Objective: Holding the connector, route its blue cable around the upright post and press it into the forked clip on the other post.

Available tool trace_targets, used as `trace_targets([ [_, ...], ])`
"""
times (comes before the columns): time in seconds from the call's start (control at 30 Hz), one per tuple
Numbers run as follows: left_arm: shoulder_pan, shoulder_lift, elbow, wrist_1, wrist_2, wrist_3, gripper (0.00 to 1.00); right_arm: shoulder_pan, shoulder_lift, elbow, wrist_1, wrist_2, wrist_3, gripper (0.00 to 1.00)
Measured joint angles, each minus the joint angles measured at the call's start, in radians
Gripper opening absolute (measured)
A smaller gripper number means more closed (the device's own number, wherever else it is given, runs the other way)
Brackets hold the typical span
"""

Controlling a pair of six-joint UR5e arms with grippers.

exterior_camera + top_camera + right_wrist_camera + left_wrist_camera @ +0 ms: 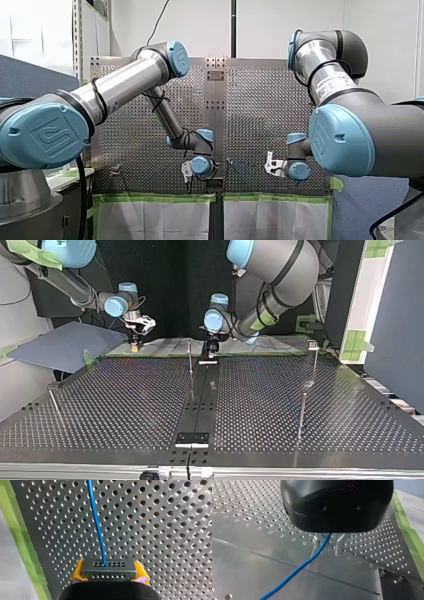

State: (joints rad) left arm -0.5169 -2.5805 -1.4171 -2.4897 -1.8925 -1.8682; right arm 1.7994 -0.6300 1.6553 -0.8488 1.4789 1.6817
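Perforated table (125,405), upright post (302,415), blue cable (97,527), connector (109,568)

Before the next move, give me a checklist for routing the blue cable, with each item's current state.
1. My right claw clamped on the dark perforated rectangular connector: ok.
2. Thin blue cable seated in that connector: ok.
3. My left claw gripping the cable: cannot tell.
4. Cable wrapped around the thin upright metal post: cannot tell.
5. Cable pressed into the clip-topped post at the top view's right: not ok, none shows there.

Bright, even light — table (249,567) glares; blurry
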Motion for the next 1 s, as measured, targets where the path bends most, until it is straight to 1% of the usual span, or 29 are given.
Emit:
trace_targets([
  [0.07,0.004,0.0,0.003,-0.004,0.004,0.0,0.2,-0.003,0.001,-0.003,0.002,0.013,-0.006,0.0],
  [0.2,0.012,0.0,0.012,-0.013,0.02,-0.004,0.2,-0.008,0.002,-0.008,0.004,0.034,-0.01,0.0],
  [0.33,0.021,0.0,0.028,-0.032,0.036,-0.012,0.2,-0.017,0.003,-0.014,0.006,0.05,-0.008,0.0],
  [0.43,0.028,0.0,0.039,-0.047,0.041,-0.015,0.2,-0.022,0.004,-0.022,0.007,0.058,-0.006,0.0],
  [0.5,0.032,0.0,0.043,-0.051,0.043,-0.016,0.2,-0.025,0.005,-0.027,0.01,0.063,-0.007,0.0],
  [0.63,0.042,0.0,0.052,-0.055,0.054,-0.023,0.2,-0.031,0.007,-0.043,0.021,0.083,-0.01,0.0],
  [0.87,0.055,0.0,0.062,-0.069,0.078,-0.035,0.2,-0.035,0.012,-0.079,0.04,0.107,-0.012,0.0],
  [0.9,0.057,0.0,0.062,-0.07,0.082,-0.036,0.2,-0.035,0.015,-0.086,0.045,0.111,-0.013,0.0],
  [1.0,0.064,0.0,0.065,-0.071,0.098,-0.042,0.2,-0.035,0.033,-0.111,0.065,0.123,-0.027,0.0],
])
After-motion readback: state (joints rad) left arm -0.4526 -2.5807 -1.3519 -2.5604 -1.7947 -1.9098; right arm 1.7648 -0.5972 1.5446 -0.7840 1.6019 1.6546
